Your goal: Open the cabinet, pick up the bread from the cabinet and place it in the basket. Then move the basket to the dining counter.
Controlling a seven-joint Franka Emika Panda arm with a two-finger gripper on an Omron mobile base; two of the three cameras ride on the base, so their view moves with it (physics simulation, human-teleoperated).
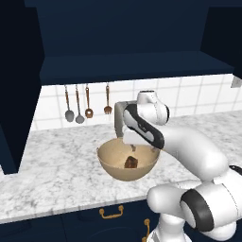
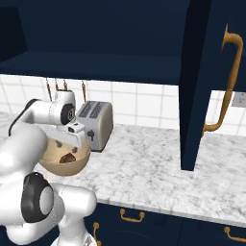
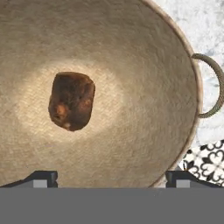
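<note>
Both doors of the cabinet (image 2: 202, 86) stand open above the marble counter (image 1: 52, 170). On it sits the basket (image 1: 113, 168), with the gripper (image 3: 111, 177) just above, fingers spread wide and empty. Directly below them, the bread (image 3: 71, 101) lies on the basket's floor.

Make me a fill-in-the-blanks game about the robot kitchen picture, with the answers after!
1. The bread lies inside the ____.
2. The basket sits on the marble ____.
3. The end effector holds nothing; its fingers are ____.
4. Beside the basket stands a silver ____.

Missing words: basket; counter; open; toaster
</note>
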